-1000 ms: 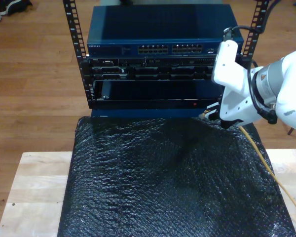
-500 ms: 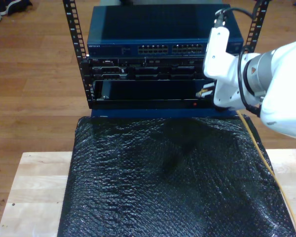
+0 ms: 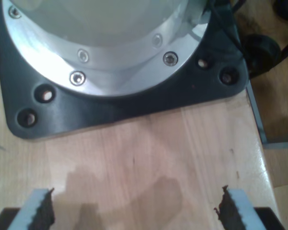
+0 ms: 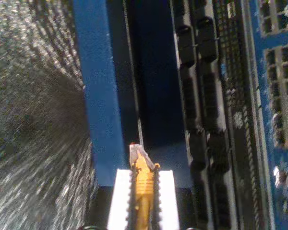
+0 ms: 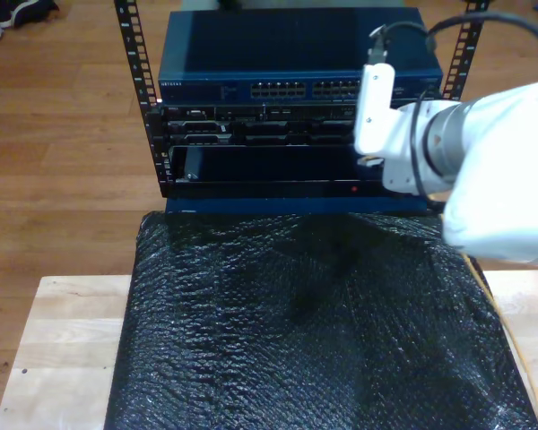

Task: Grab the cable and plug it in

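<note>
Room: wooden floor behind a light wood table (image 5: 67, 340), most of it draped in black bubble wrap (image 5: 314, 331).
Rack: blue network switch (image 5: 287, 63) stacked over darker units in a metal frame, its port rows facing the table.
Arm: white arm (image 5: 484, 170) reaching in from the exterior view's right, up against the rack front.
My second end effector (image 4: 144, 179): clenched on the cable (image 4: 144, 191), clear plug (image 4: 137, 154) poking forward, near the blue frame but not seated.
My first end effector (image 3: 134, 211): released, over bare wood beside a black base plate (image 3: 120, 108).
Progress: grab done; aligning with a port and pushing in remain, I judge.
</note>
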